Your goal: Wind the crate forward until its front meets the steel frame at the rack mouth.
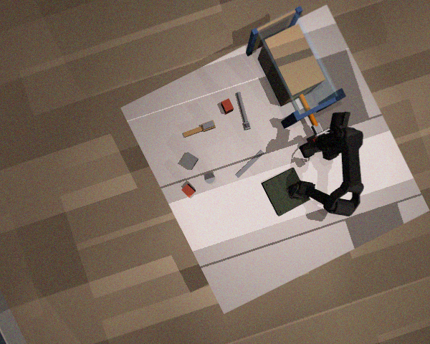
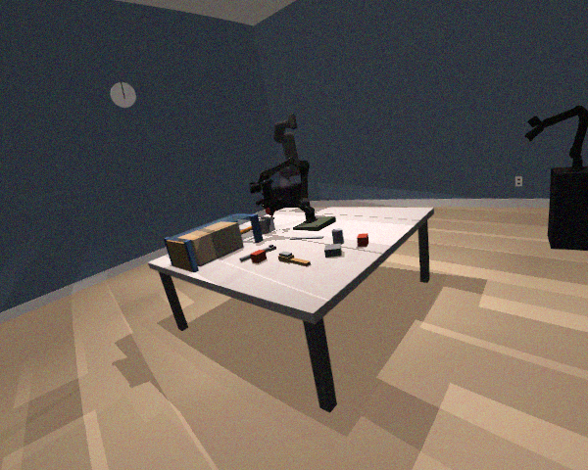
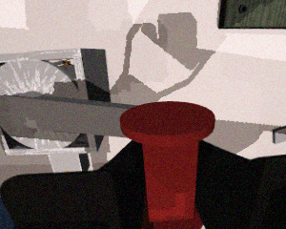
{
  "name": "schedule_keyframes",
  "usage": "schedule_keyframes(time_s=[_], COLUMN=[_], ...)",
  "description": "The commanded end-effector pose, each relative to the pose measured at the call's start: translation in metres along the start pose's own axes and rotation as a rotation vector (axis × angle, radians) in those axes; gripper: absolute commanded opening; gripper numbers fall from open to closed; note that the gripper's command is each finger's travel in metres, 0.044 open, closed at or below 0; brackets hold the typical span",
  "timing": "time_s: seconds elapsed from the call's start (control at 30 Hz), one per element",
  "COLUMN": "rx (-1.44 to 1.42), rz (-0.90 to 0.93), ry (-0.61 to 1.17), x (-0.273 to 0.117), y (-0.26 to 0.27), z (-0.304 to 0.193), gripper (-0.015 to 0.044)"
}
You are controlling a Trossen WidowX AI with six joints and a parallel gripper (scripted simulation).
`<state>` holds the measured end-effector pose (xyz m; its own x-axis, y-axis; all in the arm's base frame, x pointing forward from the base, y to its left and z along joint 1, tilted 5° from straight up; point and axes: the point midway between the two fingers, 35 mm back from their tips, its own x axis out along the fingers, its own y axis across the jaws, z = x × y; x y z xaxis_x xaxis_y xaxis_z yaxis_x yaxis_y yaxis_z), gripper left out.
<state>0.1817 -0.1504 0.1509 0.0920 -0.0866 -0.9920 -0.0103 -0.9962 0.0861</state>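
Note:
My gripper (image 3: 159, 137) (image 1: 314, 141) is shut on the red knob (image 3: 167, 121) (image 2: 269, 211) of the winch handle. The handle's grey arm (image 3: 52, 116) crosses over the winch (image 3: 96, 76) (image 2: 267, 223) with its round pale drum; the key end and hole are hidden. The tan crate (image 1: 303, 75) (image 2: 216, 243) sits flat inside the clear-panelled cubby. A gap shows in the top view between its front and the blue steel frame (image 1: 325, 103) (image 2: 256, 227) at the mouth. The orange strap (image 1: 304, 102) (image 2: 245, 229) runs from the crate side under the frame toward the winch.
On the bench (image 1: 244, 281) lie a grey wrench-like tool (image 1: 242, 111), red blocks (image 1: 227, 106) (image 1: 188, 190), a wooden-handled tool (image 1: 193, 131), a grey block (image 1: 188, 160), a grey cylinder (image 1: 209, 178) and a flat grey bar (image 1: 249, 163). The arm stands on a green base plate (image 1: 278, 192).

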Motion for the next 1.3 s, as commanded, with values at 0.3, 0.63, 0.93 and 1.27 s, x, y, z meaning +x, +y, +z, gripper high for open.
schedule_keyframes(time_s=[0.3,0.63,0.93,1.27], rx=[0.011,0.011,0.011,0.01], rz=[-0.001,-0.001,0.0,0.0], ry=[-0.038,-0.04,-0.041,-0.042], x=[0.001,0.001,0.001,0.0], y=[0.0,0.002,0.006,0.011], z=[0.029,0.042,0.053,0.064], gripper=[0.0,0.0,0.0,0.0])
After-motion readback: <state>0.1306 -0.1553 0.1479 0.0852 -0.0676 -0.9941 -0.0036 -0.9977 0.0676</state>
